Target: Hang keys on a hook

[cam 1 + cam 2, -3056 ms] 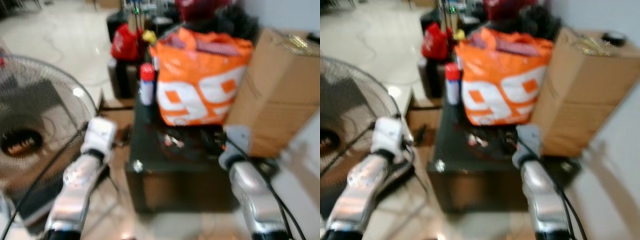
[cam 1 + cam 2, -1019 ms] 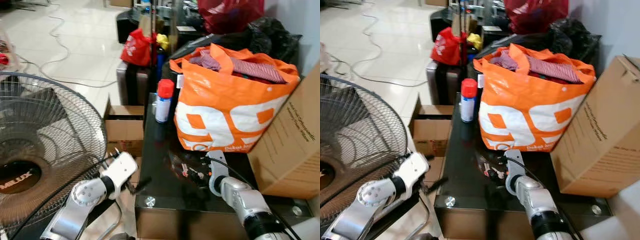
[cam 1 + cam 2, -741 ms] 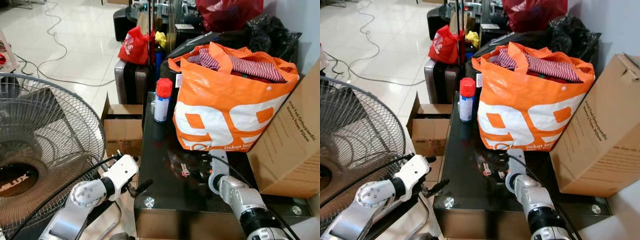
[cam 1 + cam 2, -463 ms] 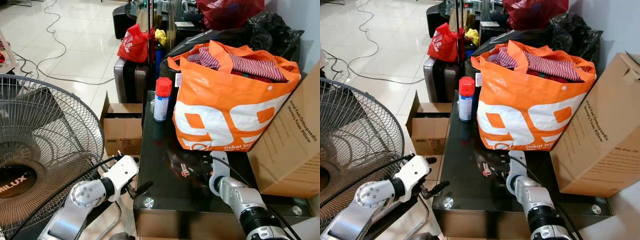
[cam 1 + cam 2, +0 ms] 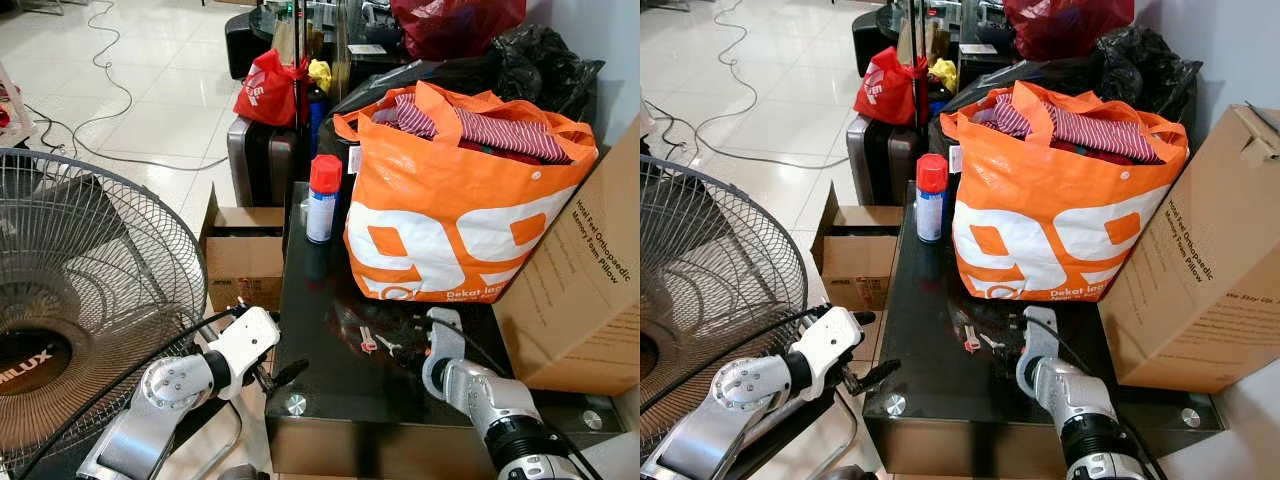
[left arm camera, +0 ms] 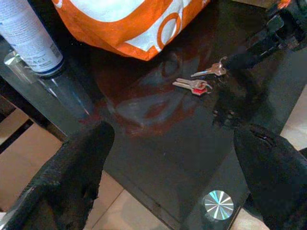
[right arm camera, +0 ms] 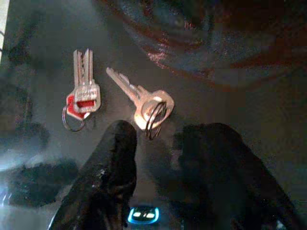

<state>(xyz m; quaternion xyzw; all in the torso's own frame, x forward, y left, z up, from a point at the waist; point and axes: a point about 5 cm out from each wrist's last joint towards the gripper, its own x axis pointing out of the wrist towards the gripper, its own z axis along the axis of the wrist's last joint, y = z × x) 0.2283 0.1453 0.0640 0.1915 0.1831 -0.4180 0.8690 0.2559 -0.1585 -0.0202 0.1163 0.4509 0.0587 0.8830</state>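
A cluttered home room: tiled floor (image 5: 150, 110), standing fan (image 5: 80, 300) at left, orange bag (image 5: 450, 210) of clothes, cardboard boxes (image 5: 585, 290), suitcase (image 5: 262, 160) farther back.

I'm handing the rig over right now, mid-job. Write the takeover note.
Right gripper: open, low over the black glass table, fingers either side of the silver key's ring. Nothing gripped yet.
Left gripper: open, empty, off the table's front corner.
Red-tagged key pair lies just beside the silver key, in front of the orange bag.
Done: approach. Left: grasp keys, find a hook, hang them.
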